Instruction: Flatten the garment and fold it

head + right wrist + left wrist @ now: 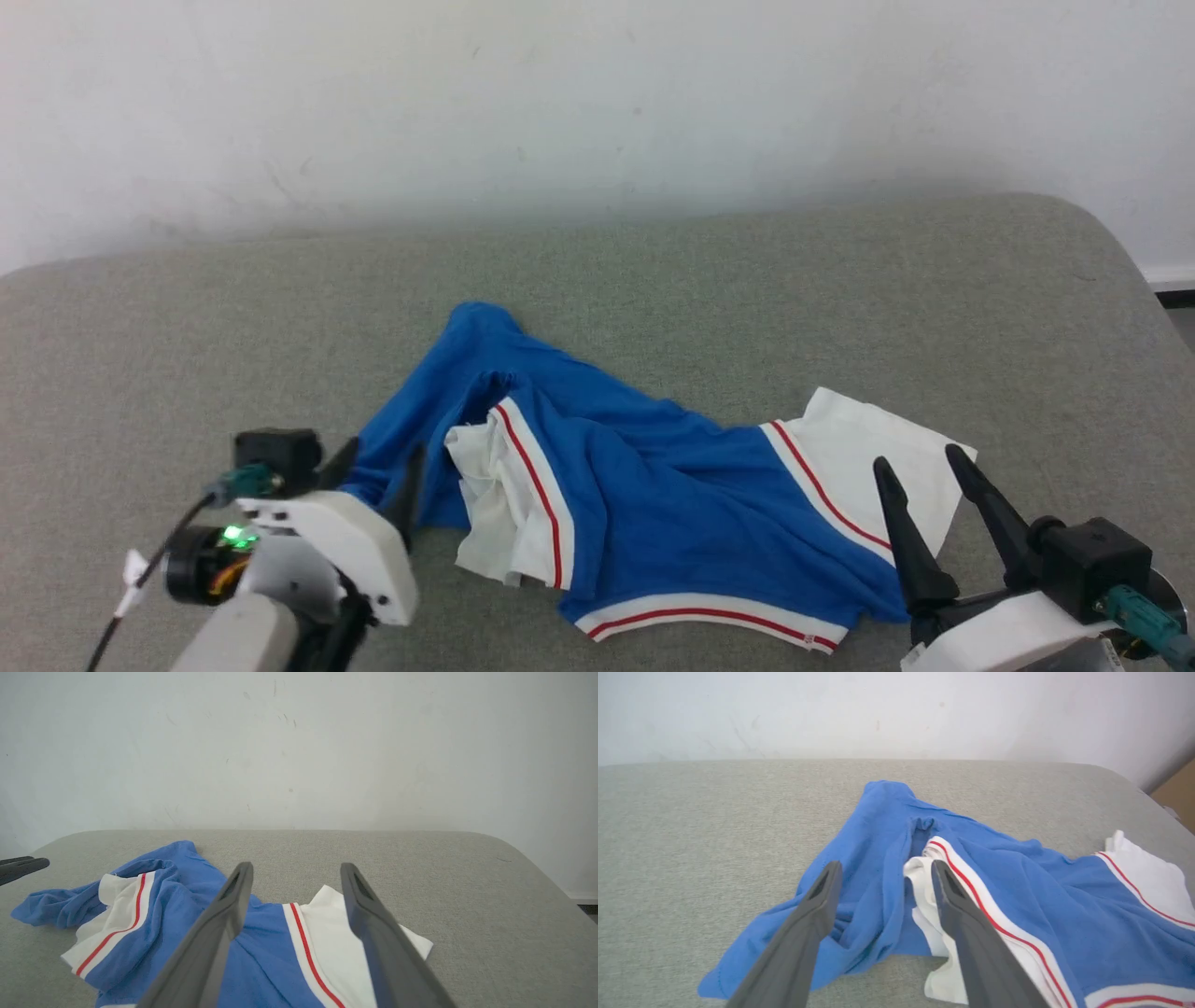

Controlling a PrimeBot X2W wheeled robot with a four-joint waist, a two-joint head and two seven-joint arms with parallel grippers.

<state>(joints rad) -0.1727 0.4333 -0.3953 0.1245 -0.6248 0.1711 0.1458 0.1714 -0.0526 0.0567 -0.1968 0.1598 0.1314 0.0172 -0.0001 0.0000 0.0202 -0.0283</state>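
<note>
Two hands flank the garment (653, 485), which lies crumpled on the grey surface (747, 299), its long axis running left to right. The left hand (383, 448) sits at the bunched blue left end, fingers spread and gripping nothing. The right hand (917, 457), equally spread and empty, hovers over the white sleeve (859, 434) at the right end. Each arm is nearest its own end. A second white sleeve (495, 509) lies crumpled just right of the left hand, so flattening likely means drawing the ends apart.
</note>
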